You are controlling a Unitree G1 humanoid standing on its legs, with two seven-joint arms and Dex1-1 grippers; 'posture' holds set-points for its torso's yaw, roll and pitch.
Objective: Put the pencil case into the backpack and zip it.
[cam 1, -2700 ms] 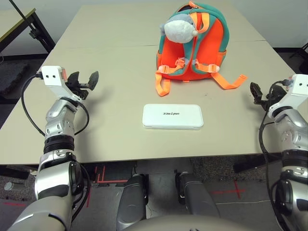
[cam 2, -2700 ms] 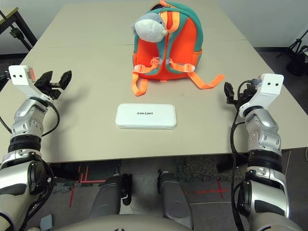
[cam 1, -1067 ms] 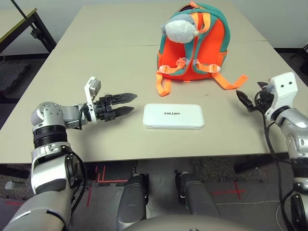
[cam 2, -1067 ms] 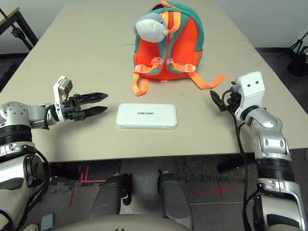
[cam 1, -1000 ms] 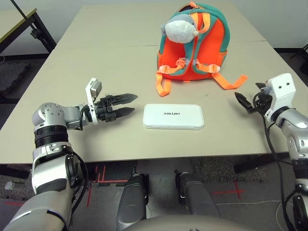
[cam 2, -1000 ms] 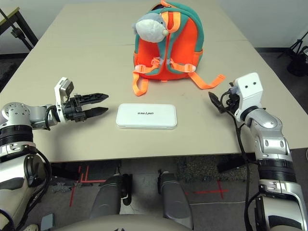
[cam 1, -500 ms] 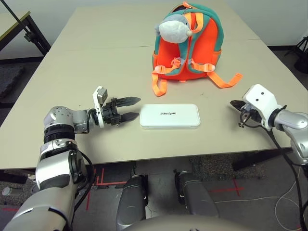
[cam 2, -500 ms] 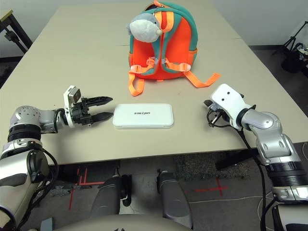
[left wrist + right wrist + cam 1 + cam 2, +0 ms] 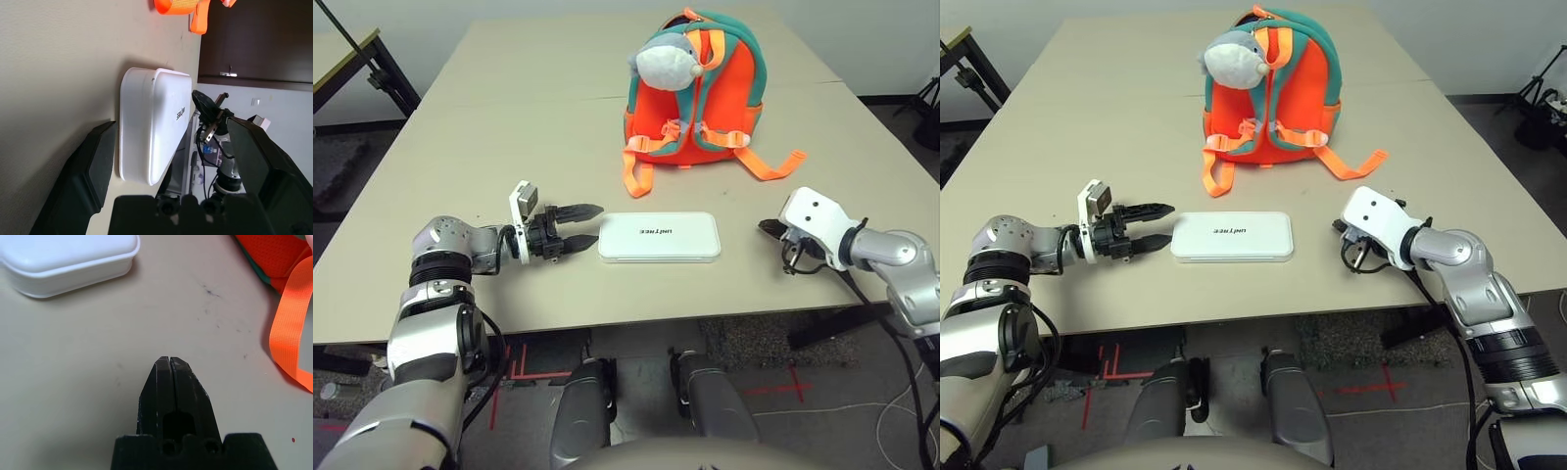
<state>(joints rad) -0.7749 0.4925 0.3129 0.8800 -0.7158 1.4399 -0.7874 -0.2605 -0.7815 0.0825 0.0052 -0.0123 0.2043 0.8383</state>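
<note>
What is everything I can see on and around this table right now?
Table: one, beige, spans the scene.
Backpack: one, orange with teal trim, standing at the far middle, straps trailing toward the robot.
Plush animal head: one, grey-white, on the backpack's upper left.
Pencil case: one, white, flat on the table in front of the backpack, untouched.
Left end effector: one, black fingers open, level with the case's left end, close beside it.
Right end effector: one, black fingers shut, empty, to the right of the case, apart from it.

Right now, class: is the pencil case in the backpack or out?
Out: the pencil case lies flat on the table, before the backpack.
</note>
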